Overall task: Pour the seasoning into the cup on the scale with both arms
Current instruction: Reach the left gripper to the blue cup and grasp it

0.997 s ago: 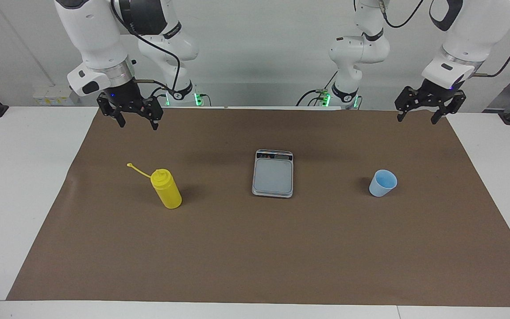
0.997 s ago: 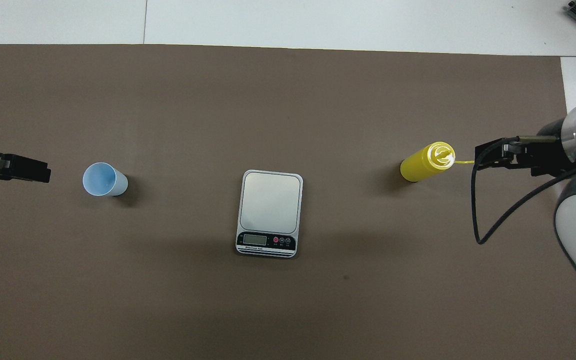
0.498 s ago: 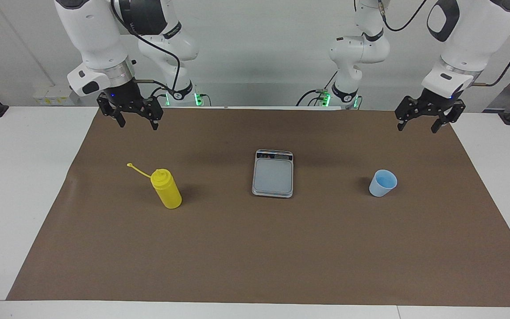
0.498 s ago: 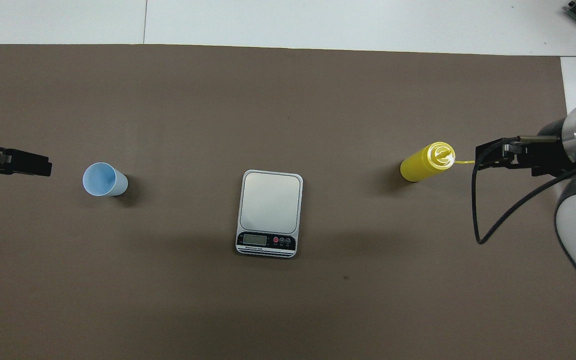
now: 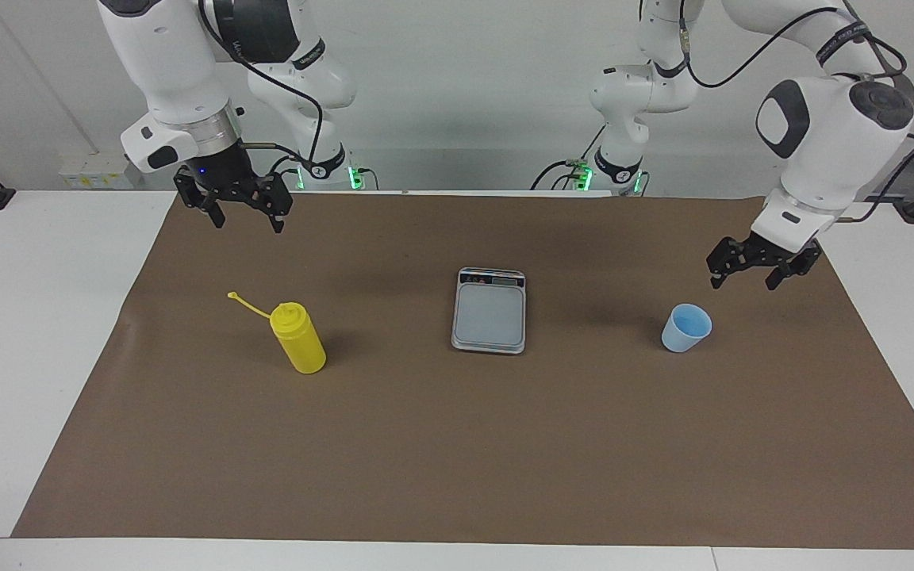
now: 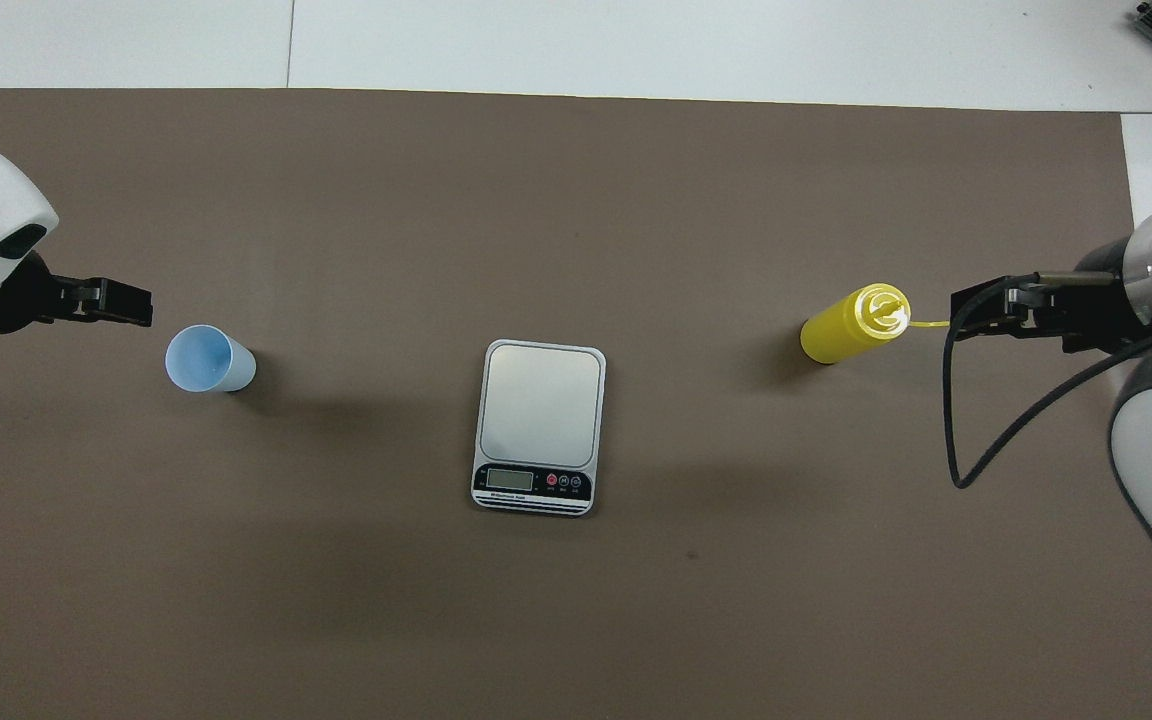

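Arms come in from the two ends of the table. The left gripper point(image 5: 754, 268) hangs well above the brown mat point(image 5: 457, 444), close to the cup point(image 5: 686, 327) but not touching it, with its fingers pointing down and its jaws wide apart and empty. The right gripper point(image 5: 239, 208) is raised over the mat, at the right arm's end; its jaws are also wide and hold nothing.

The cup stands upright on the mat toward the left arm's end. The scale point(image 5: 489, 309) lies in the middle, with its dark display strip at the end nearer to the robots and its grey plate bare. The seasoning point(image 5: 298, 338) stands upright toward the right arm's end, its cap strap sticking out sideways. All three are well apart, with wide open mat between them and farther from the robots.

The small writing on the scale's display end cannot be read.
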Action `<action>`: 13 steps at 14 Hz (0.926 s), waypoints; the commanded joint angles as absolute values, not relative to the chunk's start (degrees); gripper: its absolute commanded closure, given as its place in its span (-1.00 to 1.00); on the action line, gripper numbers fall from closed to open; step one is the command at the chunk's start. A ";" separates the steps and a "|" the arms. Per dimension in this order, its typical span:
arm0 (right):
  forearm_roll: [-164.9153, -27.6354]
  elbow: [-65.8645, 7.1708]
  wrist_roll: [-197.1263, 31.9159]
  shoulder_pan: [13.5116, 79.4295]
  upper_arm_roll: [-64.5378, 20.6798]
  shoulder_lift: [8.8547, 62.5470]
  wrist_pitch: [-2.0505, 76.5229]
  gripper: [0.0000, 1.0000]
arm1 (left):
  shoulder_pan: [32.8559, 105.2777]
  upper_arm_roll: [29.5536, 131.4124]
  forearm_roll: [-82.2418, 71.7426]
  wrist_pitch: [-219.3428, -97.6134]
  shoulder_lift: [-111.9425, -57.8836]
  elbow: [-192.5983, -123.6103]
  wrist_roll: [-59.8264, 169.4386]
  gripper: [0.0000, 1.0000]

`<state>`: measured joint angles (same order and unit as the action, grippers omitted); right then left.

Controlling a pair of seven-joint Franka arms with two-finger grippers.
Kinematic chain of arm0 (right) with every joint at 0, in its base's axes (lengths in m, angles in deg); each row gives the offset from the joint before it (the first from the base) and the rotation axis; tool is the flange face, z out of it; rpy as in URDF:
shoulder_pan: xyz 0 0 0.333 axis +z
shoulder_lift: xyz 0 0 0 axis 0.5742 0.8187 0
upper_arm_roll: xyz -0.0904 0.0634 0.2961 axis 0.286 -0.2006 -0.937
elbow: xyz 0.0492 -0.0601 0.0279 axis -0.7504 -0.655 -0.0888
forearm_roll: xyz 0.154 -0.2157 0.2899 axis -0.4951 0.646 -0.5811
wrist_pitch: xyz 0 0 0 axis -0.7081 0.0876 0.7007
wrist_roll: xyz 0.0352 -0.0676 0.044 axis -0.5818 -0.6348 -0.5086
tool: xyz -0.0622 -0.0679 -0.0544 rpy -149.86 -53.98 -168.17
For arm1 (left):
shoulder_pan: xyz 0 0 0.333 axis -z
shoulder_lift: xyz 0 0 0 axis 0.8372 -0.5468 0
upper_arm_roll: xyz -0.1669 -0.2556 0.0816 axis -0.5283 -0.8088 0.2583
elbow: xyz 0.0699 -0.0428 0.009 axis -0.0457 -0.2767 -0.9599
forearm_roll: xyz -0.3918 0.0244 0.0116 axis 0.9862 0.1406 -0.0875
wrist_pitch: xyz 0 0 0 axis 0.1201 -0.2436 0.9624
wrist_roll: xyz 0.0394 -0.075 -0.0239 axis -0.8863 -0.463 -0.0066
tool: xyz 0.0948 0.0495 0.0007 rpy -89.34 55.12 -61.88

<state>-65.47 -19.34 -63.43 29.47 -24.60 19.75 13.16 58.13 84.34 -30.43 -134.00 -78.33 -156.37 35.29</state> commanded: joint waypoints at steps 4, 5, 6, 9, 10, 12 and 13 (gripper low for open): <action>-65.95 -21.04 -63.44 29.16 -24.57 18.43 14.21 -1.00 | 56.59 84.04 -29.77 -147.09 -77.22 -169.58 39.01 -1.00; -65.95 -21.04 -63.44 29.16 -24.57 18.43 14.21 -1.00 | 55.72 83.95 -29.68 -147.88 -77.23 -170.54 39.10 -1.00; -65.95 -21.04 -63.44 29.16 -24.66 18.43 14.21 -1.00 | 55.53 83.95 -29.60 -149.28 -77.23 -171.50 39.10 -1.00; -65.95 -21.04 -63.44 29.16 -24.57 18.43 14.21 -1.00 | 55.27 83.86 -27.94 -151.57 -79.50 -172.82 43.38 -1.00; -65.95 -21.04 -63.44 29.16 -24.57 18.43 14.21 -1.00 | 55.53 83.86 -27.58 -152.97 -79.95 -173.18 44.19 -1.00; -65.95 -21.04 -63.44 29.16 -24.57 18.43 14.12 -1.00 | 55.27 83.86 -27.49 -153.69 -80.48 -174.32 44.20 -1.00; -65.95 -21.04 -63.36 29.16 -24.57 18.43 14.12 -1.00 | 55.18 83.86 -27.49 -154.04 -81.09 -174.41 44.02 -1.00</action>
<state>-65.47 -19.34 -63.43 29.47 -24.60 19.75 13.16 55.77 84.15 -28.52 -151.81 -80.45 -173.10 43.51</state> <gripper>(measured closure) 0.000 0.000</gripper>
